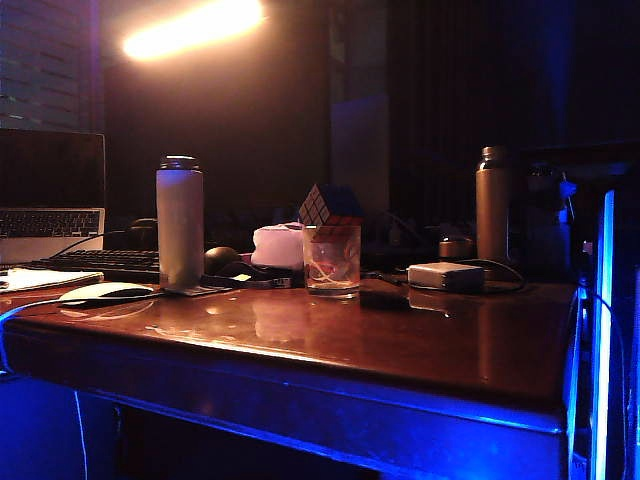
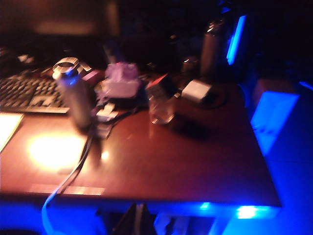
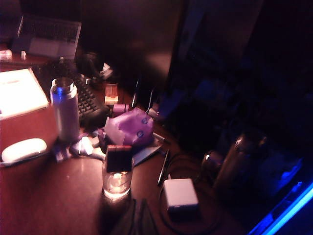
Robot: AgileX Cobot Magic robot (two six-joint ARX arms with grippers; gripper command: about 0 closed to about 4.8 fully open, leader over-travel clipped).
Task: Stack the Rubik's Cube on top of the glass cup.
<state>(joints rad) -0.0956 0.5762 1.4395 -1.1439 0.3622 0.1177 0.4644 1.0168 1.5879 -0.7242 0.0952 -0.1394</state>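
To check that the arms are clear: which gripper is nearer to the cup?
Right, it seems. The right gripper, shut, sits well above the table. The left gripper hangs off the table edge, a stretch of bare wood away from the cup.

Left wrist view blurred; right pincer [image 3: 138, 215] maybe that dark shape, cut off at edge.

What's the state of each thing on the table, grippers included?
Rubik's Cube: tilted, resting on the cup's rim.
glass cup: upright on the table.
white bottle: upright, open.
bronze bottle: upright.
laptop: lid open, screen dark.
left gripper: shut.
right gripper: shut, holding nothing.
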